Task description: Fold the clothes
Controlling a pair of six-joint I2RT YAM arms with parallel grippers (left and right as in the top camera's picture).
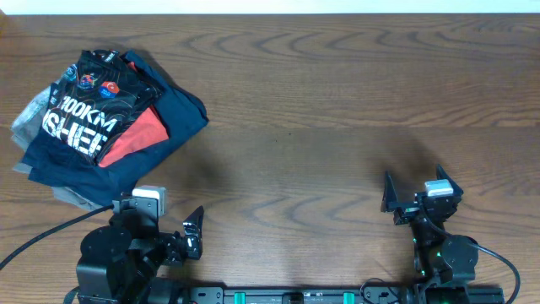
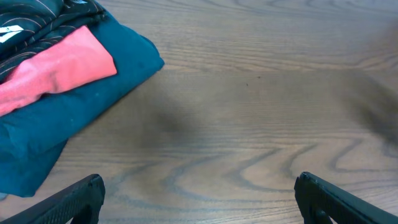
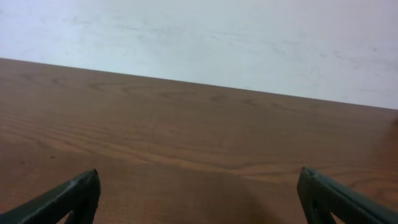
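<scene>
At the far left of the brown wood-grain table lies a loose heap of garments. On top sits the black, thin, shiny sports jersey with fine contour lines, small coloured logos and large white "100KM" lettering, folded into a compact bundle. Under its right edge a plain red-orange shirt pokes out. Both rest on a plain navy blue garment whose corner points toward the table's middle. A bit of grey cloth shows at the heap's left edge, beneath the rest.

Just in front of the heap, at the table's near edge, stands the left arm, with a black cable running off to the left. The left gripper is released, its two dark fingers spread wide and holding nothing. In its wrist view the bare wood lies between the fingers, and the heap fills the upper left corner, well apart from the tips: a strip of the jersey at the top, the red-orange fold below it, and the blue cloth underneath.

The middle of the table shows only wood grain and soft shadows.

At the right, near the front edge, stands the right arm. The right gripper is likewise released, fingers wide apart and empty. Its camera looks across the tabletop toward a pale, plain wall beyond the far edge.
</scene>
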